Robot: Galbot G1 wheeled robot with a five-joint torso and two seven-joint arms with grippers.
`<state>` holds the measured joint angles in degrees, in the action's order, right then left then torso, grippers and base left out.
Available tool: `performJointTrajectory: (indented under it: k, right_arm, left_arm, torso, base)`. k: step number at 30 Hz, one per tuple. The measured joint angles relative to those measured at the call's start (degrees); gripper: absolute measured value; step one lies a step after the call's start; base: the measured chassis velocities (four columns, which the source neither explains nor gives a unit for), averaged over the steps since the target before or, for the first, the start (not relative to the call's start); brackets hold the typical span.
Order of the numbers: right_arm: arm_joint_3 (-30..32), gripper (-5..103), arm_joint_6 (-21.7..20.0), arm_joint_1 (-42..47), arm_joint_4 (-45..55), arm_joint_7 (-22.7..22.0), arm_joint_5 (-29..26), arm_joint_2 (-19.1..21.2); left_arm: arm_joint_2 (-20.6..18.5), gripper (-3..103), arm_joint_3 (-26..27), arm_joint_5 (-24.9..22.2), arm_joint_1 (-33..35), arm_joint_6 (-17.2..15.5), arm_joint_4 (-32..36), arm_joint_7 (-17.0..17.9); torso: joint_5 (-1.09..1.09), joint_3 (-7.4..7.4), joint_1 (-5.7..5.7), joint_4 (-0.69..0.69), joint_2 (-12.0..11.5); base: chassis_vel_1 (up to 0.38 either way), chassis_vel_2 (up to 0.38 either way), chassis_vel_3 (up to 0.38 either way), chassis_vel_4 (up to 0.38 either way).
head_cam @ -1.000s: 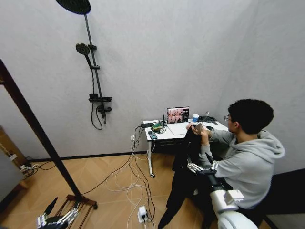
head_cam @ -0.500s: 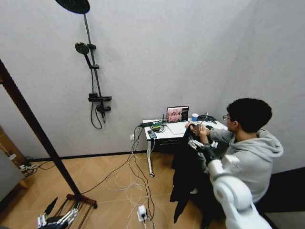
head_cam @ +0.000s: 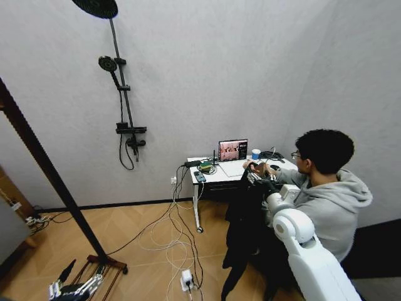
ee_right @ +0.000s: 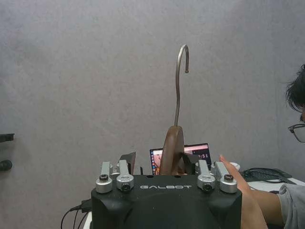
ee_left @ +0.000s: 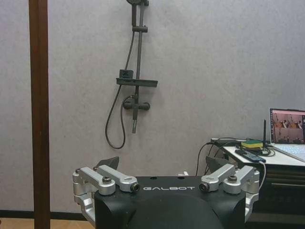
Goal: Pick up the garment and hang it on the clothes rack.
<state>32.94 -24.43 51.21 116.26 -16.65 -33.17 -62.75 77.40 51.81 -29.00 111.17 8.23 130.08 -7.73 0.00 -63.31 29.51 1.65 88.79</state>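
One long black soft-cloth garment [head_cam: 245,232] hangs limp beside the white desk [head_cam: 216,174]; your right gripper [ee_right: 164,164] is closing on its stiff wooden hanger neck [ee_right: 172,145], the soundest hold. Left gripper [ee_left: 162,167] spread wide.

You have one garment [head_cam: 245,232], one clothes rack [head_cam: 39,157], one hanger [ee_right: 173,148], two grippers, left gripper [head_cam: 74,287] and right gripper [head_cam: 258,180], one laptop [head_cam: 234,151] and one cup [head_cam: 257,154].

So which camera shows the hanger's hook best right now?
The right wrist view: the metal hook stands upright and clear against the wall, above the right gripper. In the head view the hanger top is small among the gripper, a hand and the garment.
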Motion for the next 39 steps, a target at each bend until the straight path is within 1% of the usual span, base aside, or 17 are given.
performJointTrajectory:
  k: [2,3,5,6,9,10,11,13,18,20,22,25,27,31,33,39]
  right_arm:
    - [0.21,48,0.18,0.41,0.15,0.42,0.05,0.16]
    - [0.21,48,0.18,0.41,0.15,0.42,0.05,0.16]
    - [0.3,37,0.26,0.69,0.59,0.72,0.11,0.54]
    - [0.3,37,0.26,0.69,0.59,0.72,0.11,0.54]
    - [0.41,21,0.35,0.98,1.04,0.99,0.36,0.79]
    - [0.41,21,0.35,0.98,1.04,0.99,0.36,0.79]
    - [0.45,16,0.36,1.09,1.22,1.05,0.39,0.79]
    - [0.41,10,0.33,1.34,1.71,1.21,0.37,0.74]
    - [0.36,10,0.33,1.98,3.02,2.06,0.25,0.83]
    - [0.27,10,0.33,2.33,3.85,2.45,0.19,0.92]
    - [-0.14,10,1.19,3.56,6.26,4.39,-0.39,0.92]
    - [-0.24,10,1.54,4.01,7.1,5.28,-0.53,0.82]
    - [-0.53,10,2.19,5.3,9.48,7.27,-1.03,0.56]
    - [-0.77,10,1.85,6.3,11.14,8.27,-1.45,0.37]
    - [-0.63,10,1.22,7.32,12.0,10.27,-0.67,-0.04]
    - [-0.61,10,1.19,8.68,13.39,11.36,0.06,-0.48]
  left_arm:
    - [0.0,100,0.0,0.0,0.0,0.0,0.0,0.0]
    - [0.0,100,0.0,0.0,0.0,0.0,0.0,0.0]
    - [0.0,100,0.0,0.0,0.0,0.0,0.0,0.0]
    - [0.0,100,0.0,0.0,0.0,0.0,0.0,0.0]
    - [0.0,100,0.0,0.0,0.0,0.0,0.0,0.0]
    - [0.0,100,0.0,0.0,0.0,0.0,0.0,0.0]
    - [0.0,100,0.0,0.0,0.0,0.0,0.0,0.0]
    - [0.0,100,0.0,0.0,0.0,0.0,0.0,0.0]
    - [0.0,100,0.0,0.0,0.0,0.0,0.0,0.0]
    - [0.0,100,0.0,0.0,0.0,0.0,0.0,0.0]
    - [0.0,100,0.0,0.0,0.0,0.0,0.0,0.0]
    - [0.0,100,0.0,0.0,0.0,0.0,0.0,0.0]
    - [0.0,100,0.0,0.0,0.0,0.0,0.0,0.0]
    - [0.0,100,0.0,0.0,0.0,0.0,0.0,0.0]
    - [0.0,100,0.0,0.0,0.0,0.0,0.0,0.0]
    - [0.0,100,0.0,0.0,0.0,0.0,0.0,0.0]
  torso:
    - [0.0,0.0,0.0,0.0,0.0]
    - [0.0,0.0,0.0,0.0,0.0]
    - [0.0,0.0,0.0,0.0,0.0]
    - [0.0,0.0,0.0,0.0,0.0]
    - [0.0,0.0,0.0,0.02,0.0]
    - [0.0,0.0,0.0,0.02,0.0]
    - [0.0,0.0,0.0,0.02,0.0]
    - [0.01,0.0,0.0,0.03,0.0]
    - [0.0,0.0,0.0,-0.02,0.0]
    - [0.0,-0.01,0.0,-0.01,-0.01]
    - [0.0,0.0,0.0,0.0,0.0]
    - [-0.01,0.0,0.0,-0.01,-0.01]
    - [-0.02,0.0,0.0,-0.01,0.0]
    - [-0.02,0.0,0.0,-0.01,0.0]
    - [-0.01,0.0,0.0,-0.01,0.0]
    - [-0.01,0.0,0.0,-0.01,0.0]
  base:
    - [0.0,0.0,0.0,0.0]
    - [0.0,0.0,0.0,0.0]
    - [0.0,0.0,0.0,0.0]
    - [0.0,0.0,0.0,0.0]
    - [0.0,0.0,0.0,0.0]
    - [0.0,0.0,0.0,0.0]
    - [0.0,0.0,0.0,0.0]
    - [0.0,0.0,0.0,0.0]
    - [0.0,0.0,0.0,0.0]
    - [0.0,0.0,0.0,0.0]
    - [0.019,0.02,0.027,0.007]
    - [0.038,0.041,0.049,0.042]
    - [0.055,0.059,0.078,0.065]
    - [0.07,0.084,0.08,0.073]
    - [0.091,0.083,0.09,0.088]
    - [0.112,0.105,0.1,0.095]
